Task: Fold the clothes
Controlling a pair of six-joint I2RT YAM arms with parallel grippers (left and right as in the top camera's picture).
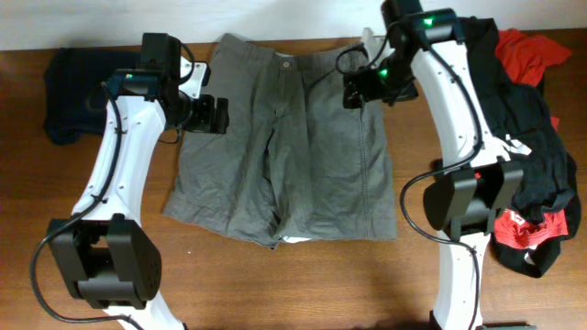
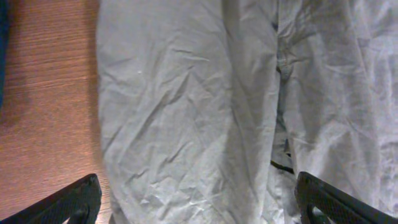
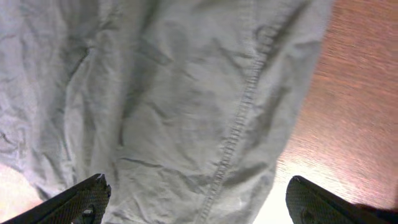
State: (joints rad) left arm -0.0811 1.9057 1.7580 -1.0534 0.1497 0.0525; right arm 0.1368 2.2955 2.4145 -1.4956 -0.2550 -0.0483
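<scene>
Left pincer (image 2: 198, 198) and right pincer (image 3: 199, 196) hover wide over flat shorts (image 1: 284, 137), seemingly clear of the cloth. I judge this pre-grasp: next, descend and pinch the outer edges.

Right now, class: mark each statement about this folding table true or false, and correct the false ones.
1. The grey shorts lie spread out on the wooden table. True.
2. The left gripper has its jaws shut on the shorts. False: the jaws stand open, holding nothing.
3. A pile of black and red clothes lies beside the right arm. True.
4. The dark garment lies on the shorts. False: it lies apart from them.
5. The right gripper has its jaws open. True.
</scene>
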